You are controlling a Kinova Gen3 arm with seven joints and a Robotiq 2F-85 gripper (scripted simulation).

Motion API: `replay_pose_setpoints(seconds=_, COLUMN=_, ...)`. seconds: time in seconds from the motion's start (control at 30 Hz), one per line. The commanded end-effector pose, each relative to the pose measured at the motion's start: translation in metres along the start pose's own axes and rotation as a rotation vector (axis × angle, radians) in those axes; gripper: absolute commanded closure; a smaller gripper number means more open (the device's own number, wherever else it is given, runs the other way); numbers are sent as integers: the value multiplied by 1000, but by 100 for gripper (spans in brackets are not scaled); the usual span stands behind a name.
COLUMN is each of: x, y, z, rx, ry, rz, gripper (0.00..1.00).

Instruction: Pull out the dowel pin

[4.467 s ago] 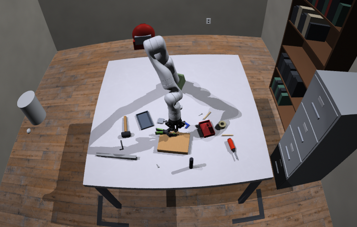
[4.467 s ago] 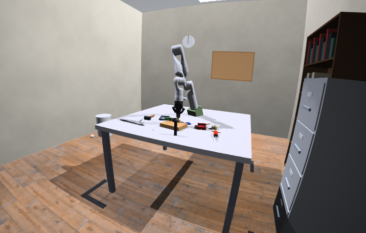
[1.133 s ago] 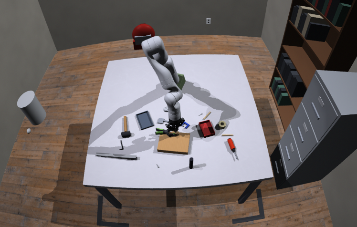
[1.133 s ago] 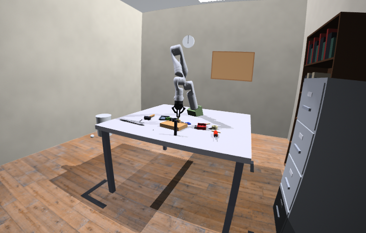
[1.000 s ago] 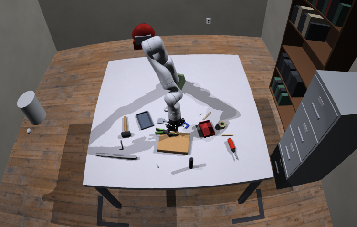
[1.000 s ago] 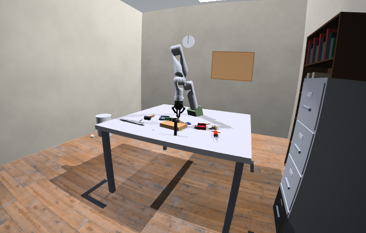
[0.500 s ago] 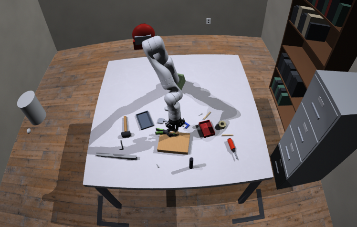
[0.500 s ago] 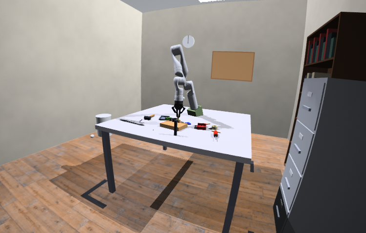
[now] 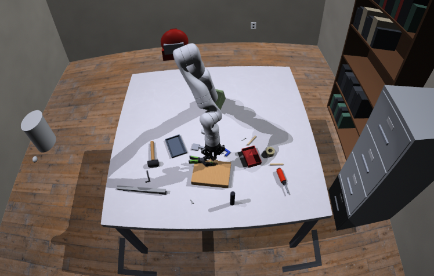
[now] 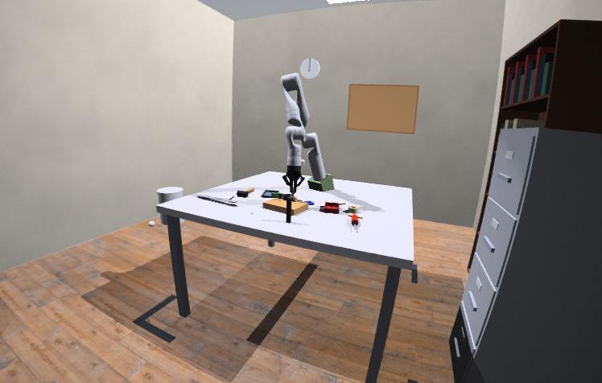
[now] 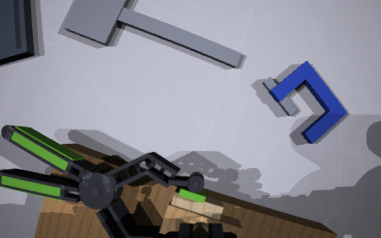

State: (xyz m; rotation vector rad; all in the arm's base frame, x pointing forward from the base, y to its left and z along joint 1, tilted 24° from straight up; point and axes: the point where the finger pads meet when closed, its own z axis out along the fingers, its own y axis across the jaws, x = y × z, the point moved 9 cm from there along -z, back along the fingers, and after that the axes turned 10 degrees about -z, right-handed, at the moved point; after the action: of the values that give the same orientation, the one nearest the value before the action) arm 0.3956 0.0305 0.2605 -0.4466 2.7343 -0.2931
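Fingers (image 9: 212,159) (image 10: 292,193) narrow, pointing down, tips closed about a slim tan wooden dowel pin (image 11: 200,227) at bottom centre of wrist frame. How much pin remains in its hole: hidden.

Small pale wooden block just above the tips in that frame, over the flat orange-brown bench board (image 9: 210,174) (image 10: 285,205) (image 11: 59,222). Black spring clamp with green grips (image 9: 203,160) (image 11: 97,190) lies at lower left, handles spread, one green pad at the block's upper edge. Gap between block and stop can't be made out.

Blue C-shaped piece (image 9: 227,152) (image 11: 331,111) on the bench (image 9: 163,102) (image 10: 369,197) (image 11: 199,100), right of wrist frame. Red open tray (image 9: 251,156) (image 10: 331,207) sits right of the board in top view; black upright cylinder (image 9: 232,198) (image 10: 288,209) below it.
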Motion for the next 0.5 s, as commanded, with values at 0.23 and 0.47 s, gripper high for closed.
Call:
replay_pose_setpoints(seconds=0.23, x=-1, y=0, z=-1, rx=0, ry=-3, rz=80, gripper=90)
replay_pose_setpoints(seconds=0.47, x=-1, y=0, z=-1, rx=0, ry=-3, rz=120, gripper=90)
